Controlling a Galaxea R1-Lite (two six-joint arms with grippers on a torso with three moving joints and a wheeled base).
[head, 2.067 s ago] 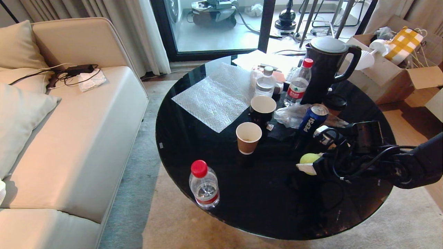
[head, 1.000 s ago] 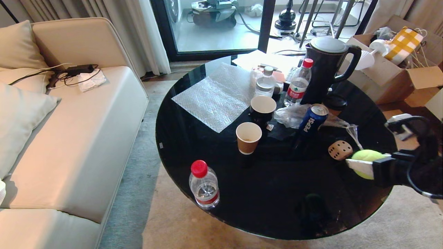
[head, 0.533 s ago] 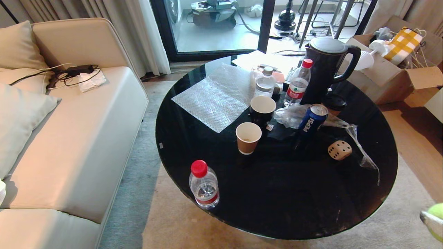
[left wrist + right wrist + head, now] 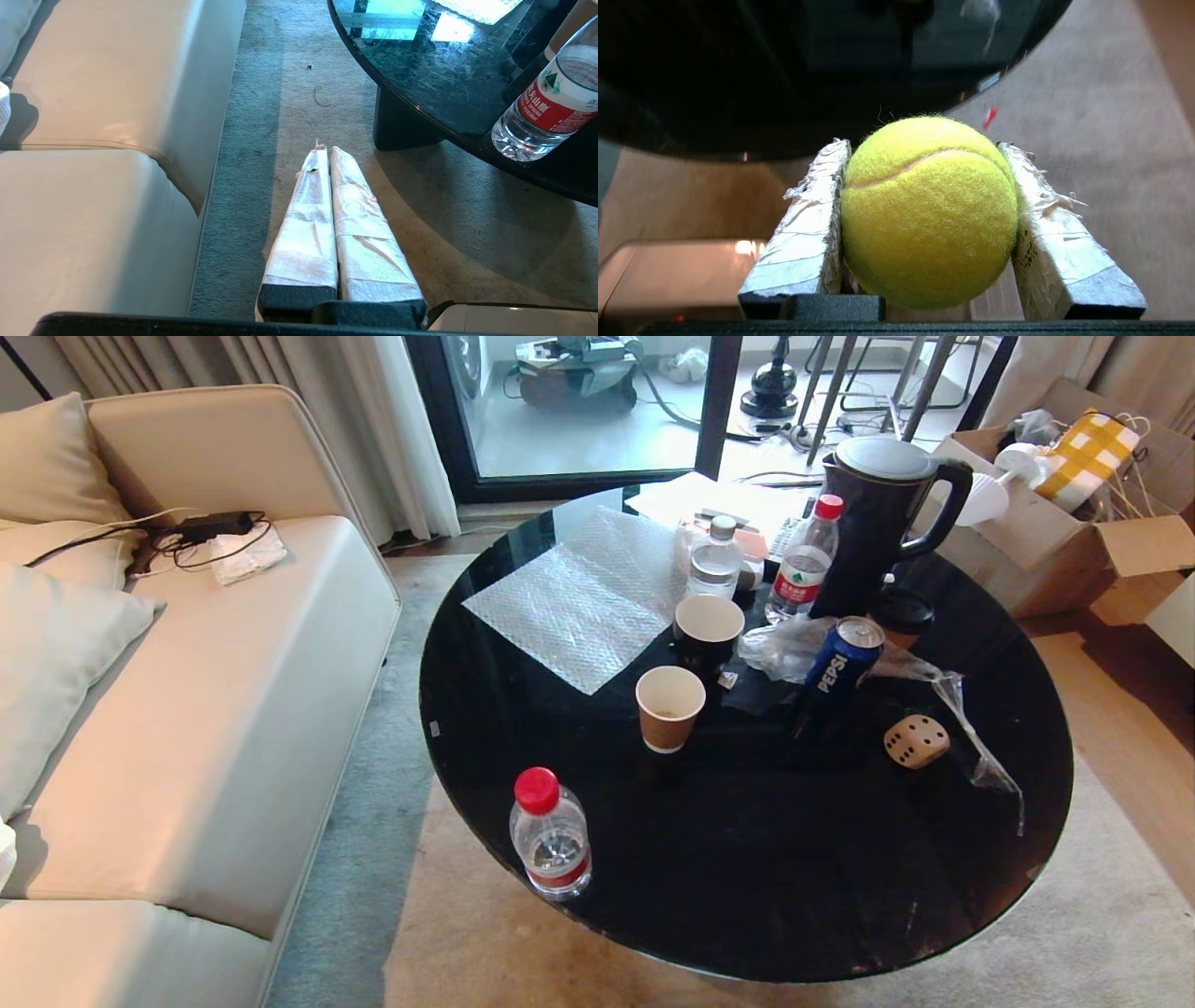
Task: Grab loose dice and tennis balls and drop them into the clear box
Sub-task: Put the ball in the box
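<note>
A round black glass table (image 4: 523, 709) stands on carpet beside a cream sofa (image 4: 233, 691). A beige die (image 4: 917, 741) sits near the table's right edge. The right gripper (image 4: 924, 142) pinches a tennis ball (image 4: 929, 212) beside the table's rim. The left gripper (image 4: 326, 150), fingers pressed together, hangs over the carpet.

The right gripper (image 4: 924, 144) is clamped on a tennis ball (image 4: 929, 212), one taped finger (image 4: 810, 224) pressed against each side of it. The left gripper (image 4: 326, 150) is held low, its two wrapped fingers (image 4: 306, 219) pressed together along their length.
</note>
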